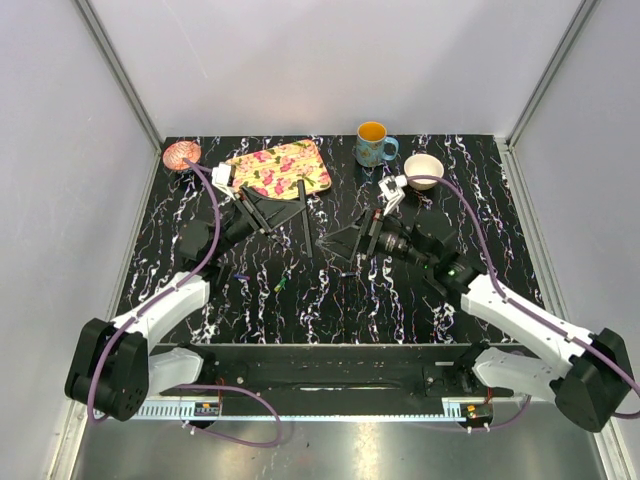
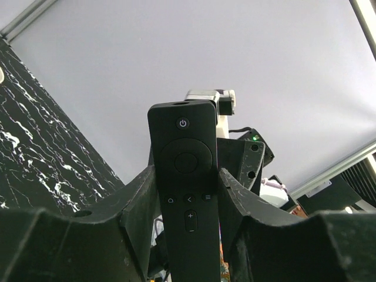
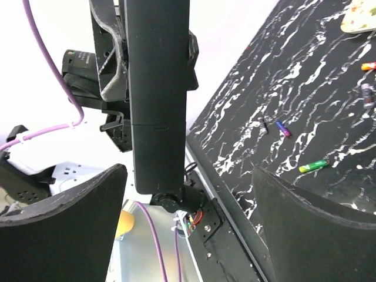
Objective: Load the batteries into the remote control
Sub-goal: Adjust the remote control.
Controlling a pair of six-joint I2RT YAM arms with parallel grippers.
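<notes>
My left gripper (image 2: 187, 176) is shut on the remote control (image 2: 185, 176), a slim black bar held off the table with its button face toward the left wrist camera. In the top view the remote (image 1: 304, 225) sticks out of the left gripper (image 1: 297, 212) over the table's middle. My right gripper (image 3: 188, 205) is open and empty, facing the remote's plain back (image 3: 157, 88). The remote's lower end hangs just ahead of the spread fingers without touching them. Batteries lie loose on the table: a green-yellow one (image 3: 313, 166), a blue one (image 3: 282, 128) and a red one (image 3: 369, 66).
A floral mat (image 1: 280, 168) lies at the back, with a pink dish (image 1: 181, 154) to its left. A blue mug (image 1: 373, 143) and a white bowl (image 1: 423, 165) stand at the back right. Small batteries (image 1: 284, 286) lie on the black marbled table (image 1: 480, 200) ahead of the left arm.
</notes>
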